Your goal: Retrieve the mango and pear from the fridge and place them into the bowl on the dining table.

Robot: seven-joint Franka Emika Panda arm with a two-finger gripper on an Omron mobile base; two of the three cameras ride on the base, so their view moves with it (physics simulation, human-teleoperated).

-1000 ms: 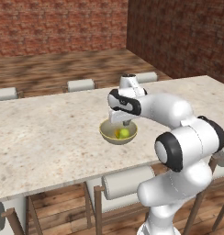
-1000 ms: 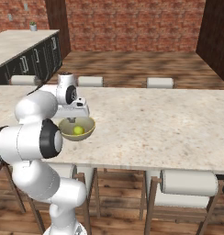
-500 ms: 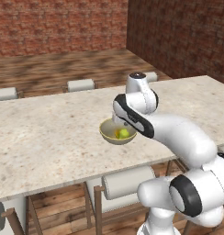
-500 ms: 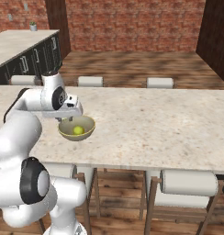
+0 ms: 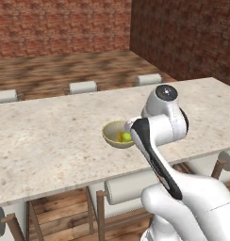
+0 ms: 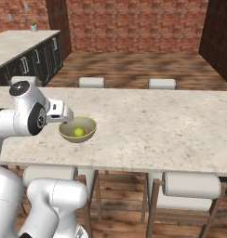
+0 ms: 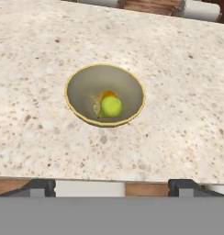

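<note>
The tan bowl (image 7: 77,108) stands on the speckled dining table (image 7: 178,69). Inside it lies the yellow-green pear (image 7: 111,106), with the orange mango (image 7: 107,94) tucked right behind and touching it. My gripper (image 7: 113,186) is open and holds nothing; its dark fingertips (image 7: 40,186) stand wide apart, pulled back above the table's near edge, clear of the bowl. In the right base view the hand (image 6: 58,114) hangs just left of the bowl (image 6: 87,134) and the pear (image 6: 78,132). From the left base the bowl (image 5: 112,136) and pear (image 5: 127,137) peek out beside my arm. The fridge is out of view.
White cushioned stools line both long sides of the table, near (image 6: 190,184) and far (image 5: 83,87). A dark kitchen counter (image 6: 27,51) stands at the back left. Brick walls close off the room behind.
The gripper has gone from shut to open. The hand has lifted and drawn back from over the bowl toward the table's near edge, and the arm has swung closer to the cameras.
</note>
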